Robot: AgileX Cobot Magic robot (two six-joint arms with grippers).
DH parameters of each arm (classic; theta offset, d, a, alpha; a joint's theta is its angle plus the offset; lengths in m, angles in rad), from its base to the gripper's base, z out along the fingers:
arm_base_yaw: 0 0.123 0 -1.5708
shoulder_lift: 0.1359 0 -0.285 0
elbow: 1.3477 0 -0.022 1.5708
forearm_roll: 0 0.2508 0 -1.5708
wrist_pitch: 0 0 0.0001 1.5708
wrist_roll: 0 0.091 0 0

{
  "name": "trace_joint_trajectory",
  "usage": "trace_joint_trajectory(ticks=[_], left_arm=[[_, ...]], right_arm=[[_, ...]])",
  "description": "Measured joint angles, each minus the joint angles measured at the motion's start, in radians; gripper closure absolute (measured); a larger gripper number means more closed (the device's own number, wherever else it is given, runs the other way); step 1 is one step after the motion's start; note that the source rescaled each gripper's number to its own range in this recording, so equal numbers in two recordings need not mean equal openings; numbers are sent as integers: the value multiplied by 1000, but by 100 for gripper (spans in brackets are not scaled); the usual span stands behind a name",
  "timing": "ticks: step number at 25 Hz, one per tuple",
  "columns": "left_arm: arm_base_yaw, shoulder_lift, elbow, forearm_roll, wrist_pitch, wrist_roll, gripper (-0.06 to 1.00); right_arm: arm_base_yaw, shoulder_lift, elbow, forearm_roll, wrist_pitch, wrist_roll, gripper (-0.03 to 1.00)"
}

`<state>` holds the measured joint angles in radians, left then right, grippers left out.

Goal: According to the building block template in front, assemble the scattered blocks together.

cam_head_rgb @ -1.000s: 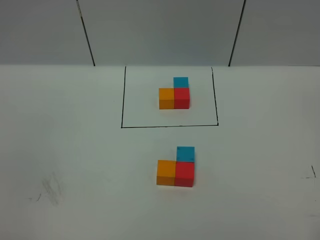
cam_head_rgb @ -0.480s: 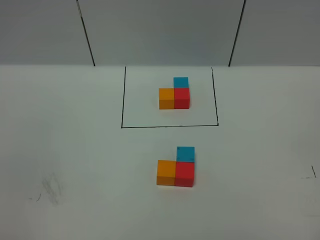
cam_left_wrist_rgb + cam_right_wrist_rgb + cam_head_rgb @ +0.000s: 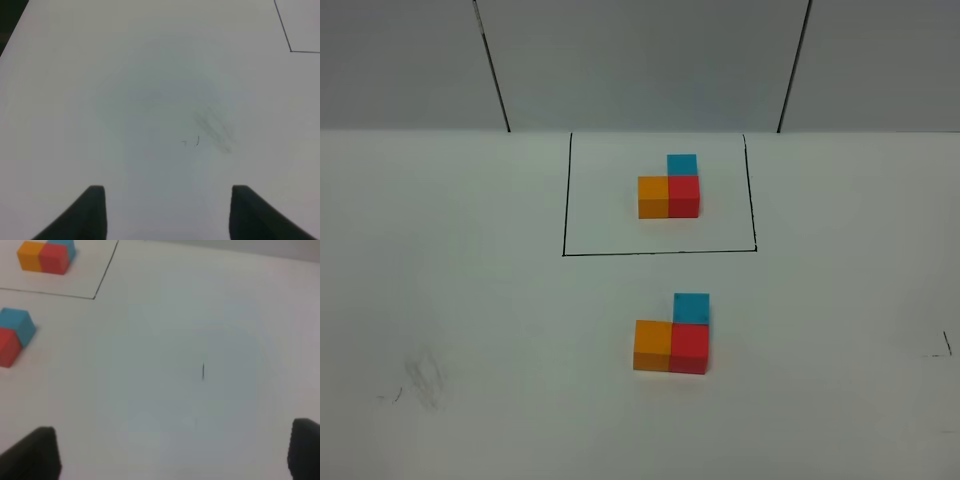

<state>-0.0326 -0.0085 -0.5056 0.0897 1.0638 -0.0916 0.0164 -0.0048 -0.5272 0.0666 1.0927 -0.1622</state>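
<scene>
The template, an L of orange (image 3: 653,196), red (image 3: 684,195) and light blue (image 3: 682,164) cubes, sits inside a drawn black rectangle (image 3: 563,200) at the back of the table. Part of it shows in the right wrist view (image 3: 46,255). In front of it the unframed orange (image 3: 652,345), red (image 3: 689,348) and light blue (image 3: 691,307) cubes stand joined in the same L. The red (image 3: 9,346) and blue (image 3: 17,325) ones show in the right wrist view. My left gripper (image 3: 167,212) is open over bare table. My right gripper (image 3: 175,455) is open and empty, well apart from the cubes. Neither arm shows in the exterior view.
The white table (image 3: 470,300) has grey smudges at the front left (image 3: 423,378) and a small pen mark at the right (image 3: 946,343). Grey wall panels with dark seams (image 3: 492,70) stand behind the table.
</scene>
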Motion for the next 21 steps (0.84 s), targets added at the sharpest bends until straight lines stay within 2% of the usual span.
trace_joint_trajectory(ticks=[5,21], left_arm=[[0,0,0,0,0,0,73],[0,0,0,0,0,0,73]], right_arm=[[0,-2,19,-17,-7,8,20],[0,-2,22,-18,-16,8,69]])
